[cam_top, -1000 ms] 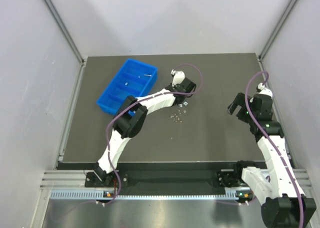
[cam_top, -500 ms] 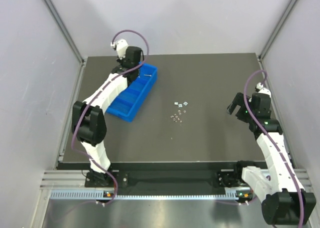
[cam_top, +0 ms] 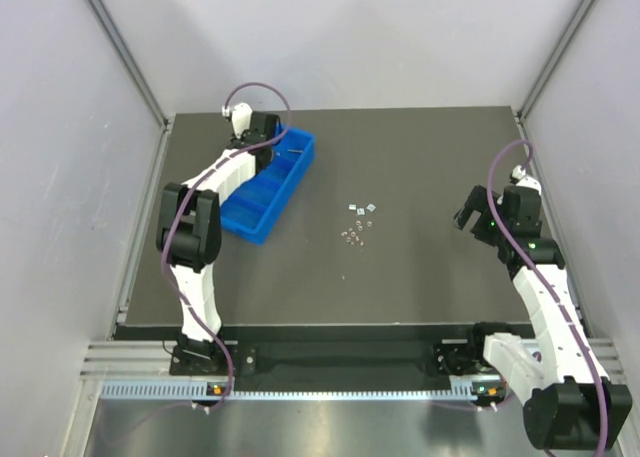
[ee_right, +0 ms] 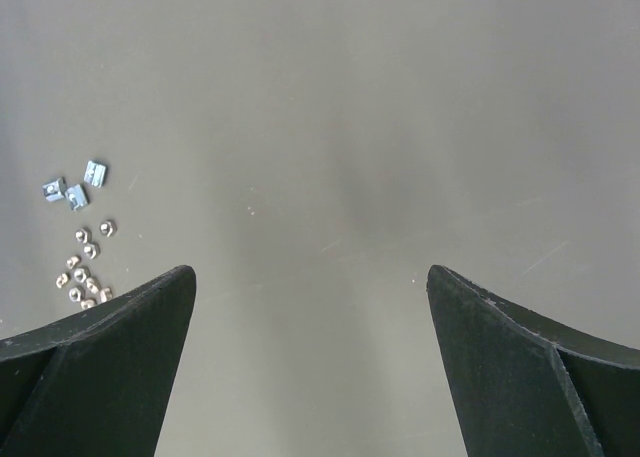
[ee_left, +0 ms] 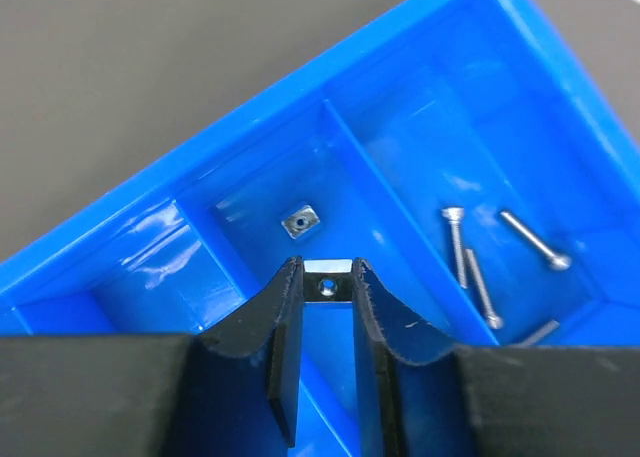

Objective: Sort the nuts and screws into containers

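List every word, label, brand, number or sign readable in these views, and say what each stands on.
None: no text, label or number can be read in any view. The blue tray, the screws in it, the nut held in the left gripper, and the loose nuts on the table bear no print.

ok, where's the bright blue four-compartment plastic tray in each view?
Top external: bright blue plastic tray at far left of the dark grey table, under the left gripper.
Left wrist: tray fills most of the frame; the gripper pinches a square silver nut above it.
Right wrist: not in it.
Shared landmark: the table, visible in all three.
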Controlling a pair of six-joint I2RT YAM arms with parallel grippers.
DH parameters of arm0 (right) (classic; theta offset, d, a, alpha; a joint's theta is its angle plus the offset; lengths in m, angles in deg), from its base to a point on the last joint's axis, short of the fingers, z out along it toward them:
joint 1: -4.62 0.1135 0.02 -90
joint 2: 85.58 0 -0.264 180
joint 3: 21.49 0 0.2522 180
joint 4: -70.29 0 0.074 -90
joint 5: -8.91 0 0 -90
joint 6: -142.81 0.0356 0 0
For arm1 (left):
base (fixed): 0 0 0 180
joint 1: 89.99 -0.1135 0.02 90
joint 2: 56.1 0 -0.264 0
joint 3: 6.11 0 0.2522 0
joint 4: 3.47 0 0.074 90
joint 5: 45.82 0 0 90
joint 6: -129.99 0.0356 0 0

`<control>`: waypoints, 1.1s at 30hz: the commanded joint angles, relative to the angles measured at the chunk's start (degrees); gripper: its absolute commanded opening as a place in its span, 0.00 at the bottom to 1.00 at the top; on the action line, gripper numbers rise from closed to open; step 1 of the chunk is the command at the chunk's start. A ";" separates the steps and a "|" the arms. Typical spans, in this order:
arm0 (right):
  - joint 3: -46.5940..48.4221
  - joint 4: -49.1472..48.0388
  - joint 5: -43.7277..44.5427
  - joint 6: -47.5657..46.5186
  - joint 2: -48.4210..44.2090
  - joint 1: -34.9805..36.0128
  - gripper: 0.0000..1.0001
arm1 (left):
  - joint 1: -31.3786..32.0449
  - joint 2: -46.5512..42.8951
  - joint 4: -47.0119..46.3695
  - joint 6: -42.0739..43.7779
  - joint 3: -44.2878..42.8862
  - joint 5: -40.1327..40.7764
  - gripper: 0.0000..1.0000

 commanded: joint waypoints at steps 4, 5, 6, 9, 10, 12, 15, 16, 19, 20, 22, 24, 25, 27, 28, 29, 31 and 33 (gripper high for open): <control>2.08 -0.45 0.84 -0.08 -0.96 0.42 1.00 | -0.63 1.87 -0.90 1.28 -3.71 -0.34 0.49; 2.17 -0.28 1.01 -0.17 -1.05 0.42 1.00 | -0.63 1.53 -0.89 1.45 -3.72 -0.69 0.52; 2.34 0.07 1.54 -0.26 -1.22 0.42 1.00 | -0.63 0.48 -1.07 1.63 -3.63 -1.73 0.55; 2.08 0.07 2.24 -0.17 -2.01 0.42 1.00 | -0.37 -2.24 -1.07 2.16 -3.10 -5.94 0.60; 2.00 -0.01 2.24 -0.17 -2.01 0.42 1.00 | 0.42 -3.21 -0.98 2.33 -2.58 -6.66 0.63; 1.73 -0.10 2.24 -0.08 -1.58 0.42 1.00 | 2.00 -5.76 -0.89 3.21 -1.27 -8.24 0.64; 1.64 -0.10 2.16 0.01 -0.96 0.42 1.00 | 7.88 -9.54 -0.98 4.17 1.46 -7.90 0.65; 1.64 -0.10 2.16 0.01 -0.87 0.51 1.00 | 11.72 -10.16 -1.07 4.27 2.08 -6.42 0.66; 1.56 -0.10 2.16 -0.08 -0.87 0.42 1.00 | 19.04 -10.96 -0.98 2.96 3.58 -6.92 0.69; 1.56 -0.19 2.16 -0.17 -0.78 0.42 1.00 | 20.54 -10.35 -0.98 2.25 3.75 -7.54 0.69; 1.56 -0.19 2.07 -0.17 -0.78 0.42 1.00 | 24.06 -9.03 -1.16 0.49 3.76 -8.42 0.70; 1.38 -0.19 1.98 -0.17 -1.04 0.42 1.00 | 25.47 -5.87 -1.16 0.14 2.79 -9.48 0.70; 1.38 -0.10 1.98 -0.26 -1.31 0.42 1.00 | 25.99 -4.64 -1.07 0.14 2.35 -10.61 0.70; 1.12 0.25 2.07 -0.61 -2.01 0.42 1.00 | 25.82 -1.56 -0.98 0.66 1.21 -12.55 0.70; 0.94 0.42 2.24 -0.78 -2.19 0.42 1.00 | 25.82 -0.77 -1.33 1.27 0.86 -12.82 0.69; 0.59 0.60 2.33 -0.87 -2.88 0.42 1.00 | 25.82 0.89 -1.25 2.15 0.42 -12.91 0.69; 0.07 0.60 2.68 -0.96 -3.50 0.42 1.00 | 25.82 3.00 -1.25 3.38 -1.08 -13.43 0.68; -0.20 0.86 2.86 -0.87 -3.95 0.42 1.00 | 25.83 4.33 -1.16 4.79 -2.66 -14.75 0.68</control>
